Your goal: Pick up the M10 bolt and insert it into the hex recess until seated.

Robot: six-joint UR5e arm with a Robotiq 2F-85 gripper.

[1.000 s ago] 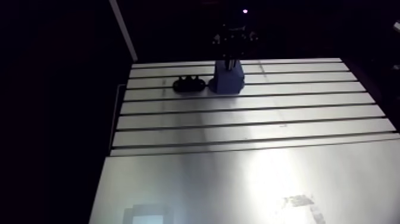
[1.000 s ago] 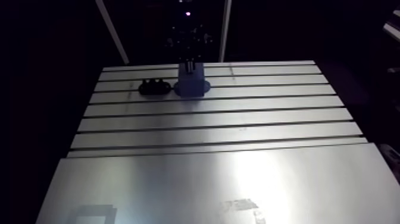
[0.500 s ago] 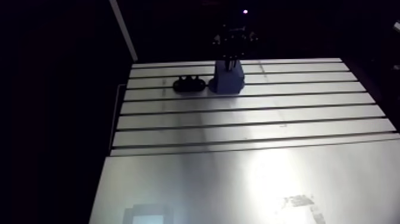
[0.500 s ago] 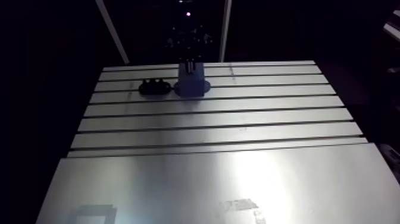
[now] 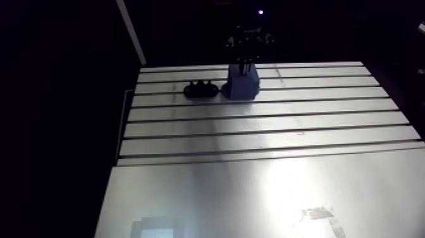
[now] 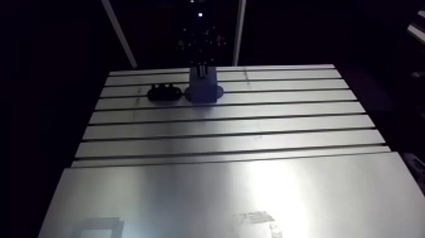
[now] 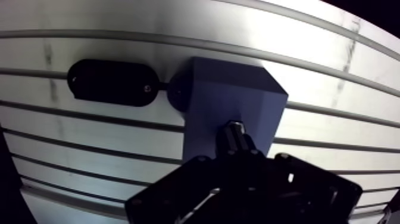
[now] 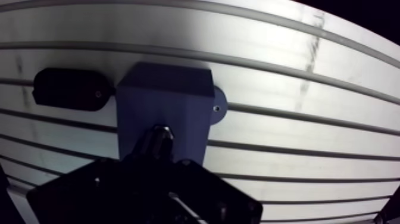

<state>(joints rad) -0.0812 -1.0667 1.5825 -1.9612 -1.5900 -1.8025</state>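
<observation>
The bolt (image 7: 234, 132) hangs over a slotted counter (image 5: 253, 190), most of which stretches toward the near edge. By the far edge stands a blue block (image 7: 232, 98), with a black oval holder (image 7: 113, 82) just beside it. The claw (image 7: 238, 154) grips the bolt, its tip above the block's top face.

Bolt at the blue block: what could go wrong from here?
1. The bolt ends at the top of the blue block, with the recess hidden beneath it; if hex flats are misaligned, pressing down may jam it.
2. The black holder sits right beside the block; a sideways correction by the gripper might knock it.
</observation>
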